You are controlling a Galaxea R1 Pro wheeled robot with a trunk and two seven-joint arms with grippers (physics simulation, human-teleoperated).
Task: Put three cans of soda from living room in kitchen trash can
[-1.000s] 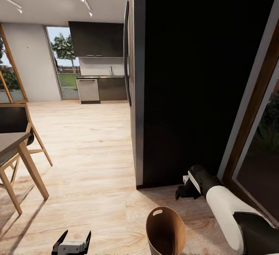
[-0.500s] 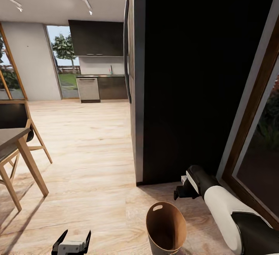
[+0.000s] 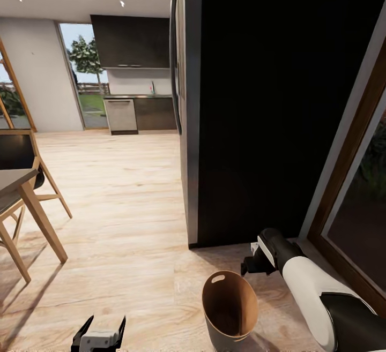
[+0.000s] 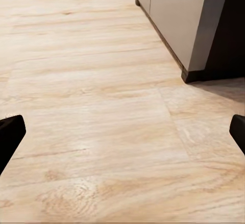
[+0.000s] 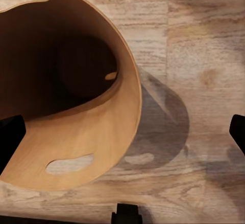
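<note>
We see the bin (image 3: 230, 309) standing upright on the wood floor (image 3: 123, 223) just ahead, near the dark wall (image 3: 268, 100). Right gripper (image 5: 122, 132) spread wide over its rim, holding nothing; left gripper (image 3: 99, 334) spread too. Kitchen (image 3: 134, 95) far ahead.

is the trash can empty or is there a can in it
Empty as far as shown: the trash can interior is bare brown down to its bottom, with no cans visible.

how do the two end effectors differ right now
The left end effector hangs low over bare wood floor, with nothing between its fingers. The right end effector sits farther forward beside the trash can, with the bin's brown interior under it. Both are open and empty.
</note>
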